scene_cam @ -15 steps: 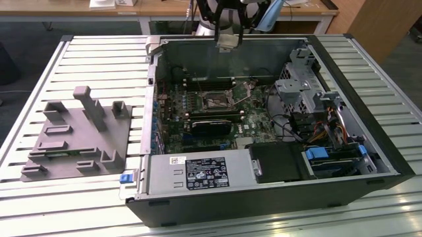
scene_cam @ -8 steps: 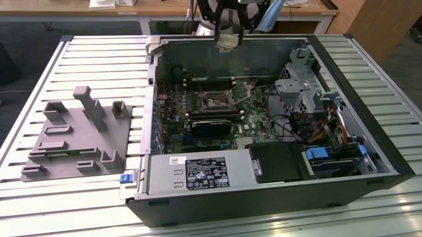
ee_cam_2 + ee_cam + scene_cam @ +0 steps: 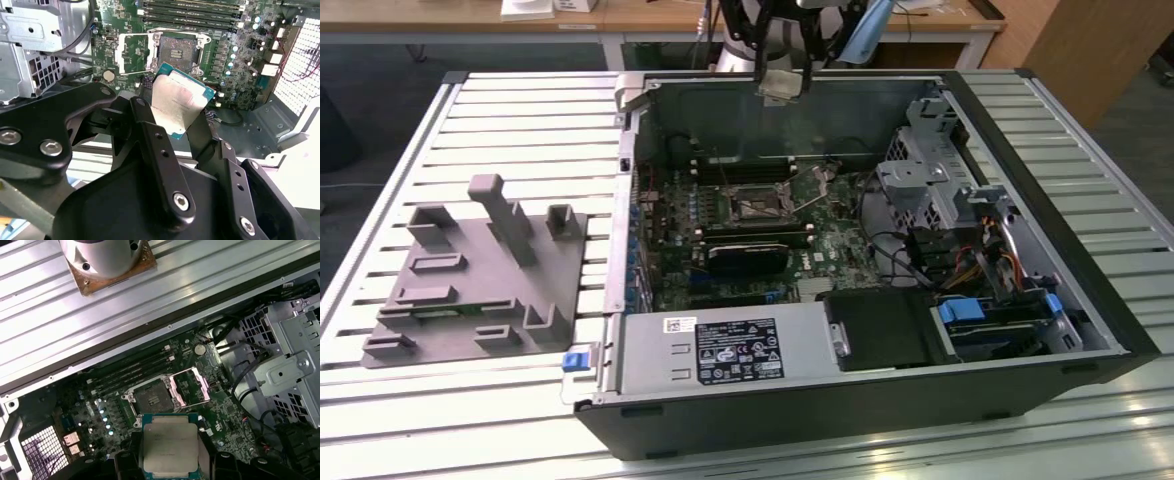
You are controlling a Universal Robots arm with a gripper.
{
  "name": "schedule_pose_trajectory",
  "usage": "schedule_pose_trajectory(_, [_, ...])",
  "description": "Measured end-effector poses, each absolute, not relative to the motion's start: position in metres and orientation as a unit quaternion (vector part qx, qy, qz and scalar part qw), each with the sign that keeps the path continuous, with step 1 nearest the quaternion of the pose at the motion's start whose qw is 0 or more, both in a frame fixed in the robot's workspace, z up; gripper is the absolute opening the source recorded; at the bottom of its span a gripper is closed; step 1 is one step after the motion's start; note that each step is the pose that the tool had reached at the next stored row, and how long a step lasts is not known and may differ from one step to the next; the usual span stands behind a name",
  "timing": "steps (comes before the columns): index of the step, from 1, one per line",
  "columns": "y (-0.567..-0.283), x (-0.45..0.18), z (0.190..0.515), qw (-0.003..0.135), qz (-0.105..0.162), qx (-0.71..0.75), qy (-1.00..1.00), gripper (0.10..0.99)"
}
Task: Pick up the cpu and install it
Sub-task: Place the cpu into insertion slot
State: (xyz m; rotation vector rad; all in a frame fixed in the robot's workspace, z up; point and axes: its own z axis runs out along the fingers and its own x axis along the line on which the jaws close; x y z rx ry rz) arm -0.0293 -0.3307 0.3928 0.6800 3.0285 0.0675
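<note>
The cpu (image 3: 180, 102) is clamped between the two black fingers (image 3: 150, 130) of the gripper (image 3: 175, 117), which is closed on two of its opposite edges. It is held off every surface. Its dull silver top and thin pale-green rim face the camera in both wrist views. In the exterior view the cpu (image 3: 781, 85) is a small pale square in the upper middle of the frame, hanging under the gripper (image 3: 781, 78) above the far wall of the computer case (image 3: 1107, 310).

Beyond the chip in the first wrist view lies the socket (image 3: 150, 401), apart from the cpu and not touched by it. Its dark square bed is uncovered, and its hinged metal frame (image 3: 190, 385) stands open just beside it. The socket sits on the green circuit board (image 3: 100, 405), with long dark memory slots (image 3: 135, 372) running along one side and a round coin battery (image 3: 199, 348) near the open frame. A perforated metal drive cage (image 3: 280, 355) with black cables fills the neighbouring corner of the case.

In the exterior view the case lies open on its side on a slatted metal table (image 3: 520, 110), with the power supply (image 3: 720, 350) at the lower middle. At the exterior view's left, well apart from the case, a grey studded tray (image 3: 467, 270) rests on the table.
</note>
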Motion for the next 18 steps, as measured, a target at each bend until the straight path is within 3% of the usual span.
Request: schedule_pose_trajectory(18, [-0.3304, -0.0293, 0.3917, 0.020, 0.021, 0.275, 0.961, 0.529])
